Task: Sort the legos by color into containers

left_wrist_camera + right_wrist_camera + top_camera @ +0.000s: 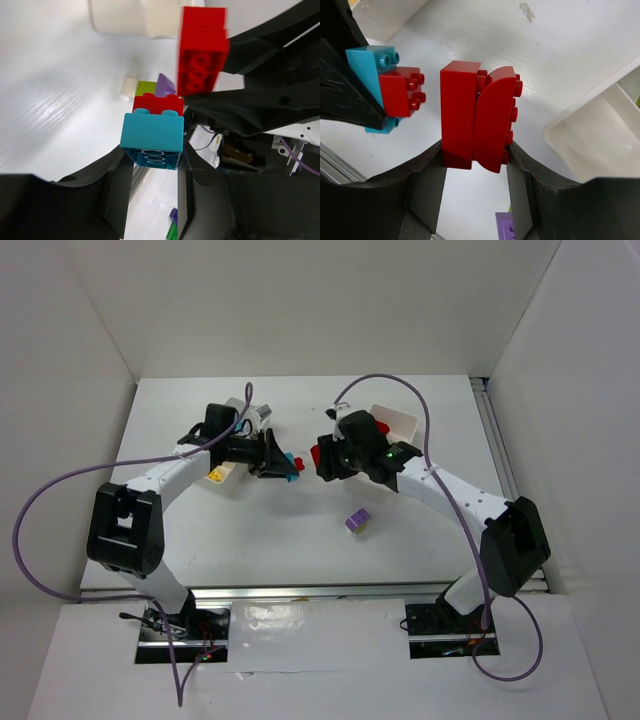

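My left gripper (283,464) (152,165) is shut on a cyan lego (152,137) (367,65) with a small red lego (157,105) (397,95) stuck on its studs. It is held above the table. Facing it a short gap away, my right gripper (322,460) (475,155) is shut on two joined red legos (475,117) (201,55). A purple and lime green cluster (357,521) (155,87) lies on the table below them. One white container (232,468) with a yellow lego (214,476) in it sits behind the left arm. The other container (398,418) (585,135) is behind the right gripper.
White walls close the table in at the back and both sides. A metal rail (320,592) runs along the near edge. Purple cables (40,500) loop off both arms. A small white block (129,87) lies beside the green and purple cluster.
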